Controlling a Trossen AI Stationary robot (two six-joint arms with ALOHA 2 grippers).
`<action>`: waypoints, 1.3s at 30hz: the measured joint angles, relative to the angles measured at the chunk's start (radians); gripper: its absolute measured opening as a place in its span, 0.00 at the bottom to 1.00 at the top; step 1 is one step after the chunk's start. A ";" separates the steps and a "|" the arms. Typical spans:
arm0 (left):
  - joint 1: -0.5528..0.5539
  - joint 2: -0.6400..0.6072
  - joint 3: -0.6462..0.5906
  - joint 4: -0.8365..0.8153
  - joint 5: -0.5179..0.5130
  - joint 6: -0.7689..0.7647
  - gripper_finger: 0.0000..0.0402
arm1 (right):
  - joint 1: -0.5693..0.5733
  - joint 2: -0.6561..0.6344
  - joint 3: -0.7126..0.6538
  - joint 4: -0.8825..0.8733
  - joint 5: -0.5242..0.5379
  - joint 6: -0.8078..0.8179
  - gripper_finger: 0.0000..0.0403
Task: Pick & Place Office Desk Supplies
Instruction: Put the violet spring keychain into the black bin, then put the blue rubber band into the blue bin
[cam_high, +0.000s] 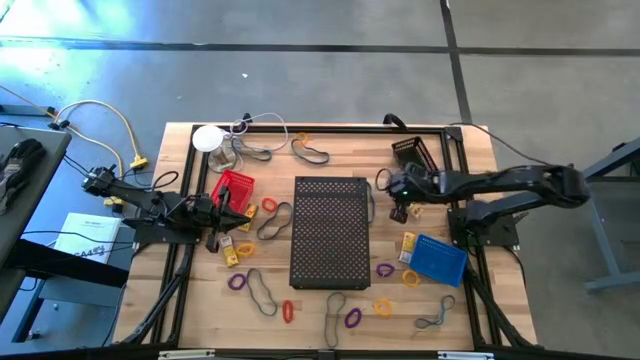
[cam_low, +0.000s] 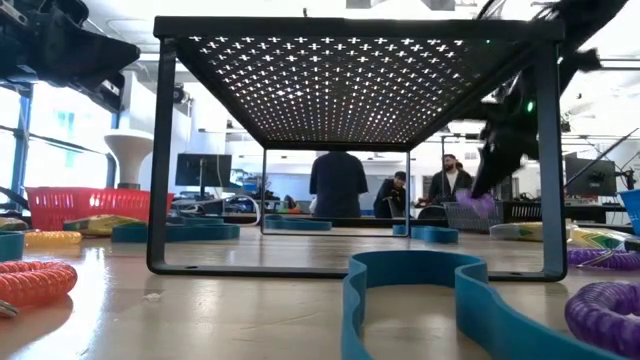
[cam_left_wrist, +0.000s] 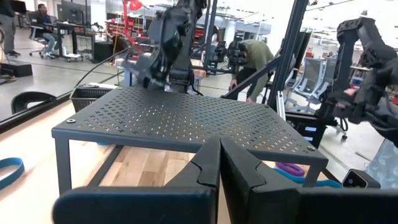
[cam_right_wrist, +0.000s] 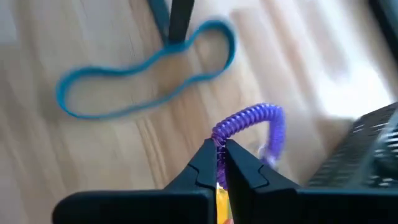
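Right gripper (cam_right_wrist: 221, 155) pinches a ribbed, coiled purple loop (cam_right_wrist: 261, 121) — above woodgrain tabletop (cam_right_wrist: 93, 162); left gripper (cam_left_wrist: 219, 163) closed, empty.

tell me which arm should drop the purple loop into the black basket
Right. The right hand is shut on the purple loop and hangs near the black basket. The left hand, shut with nothing in it, sits by the red basket across the mesh stand.

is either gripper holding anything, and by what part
The right gripper pinches a purple coil loop at one end of its arc; the rest hangs free. The left gripper is shut on nothing.
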 joint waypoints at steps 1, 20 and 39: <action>0.000 0.000 0.000 0.000 0.000 0.000 0.01 | 0.001 -0.033 0.000 -0.010 0.018 0.000 0.01; 0.000 0.000 0.000 0.000 0.000 0.000 0.01 | -0.455 -0.117 0.001 -0.067 0.065 0.179 0.01; 0.000 0.000 0.000 -0.001 0.000 -0.021 0.01 | -0.502 -0.001 0.002 0.082 0.123 0.143 0.46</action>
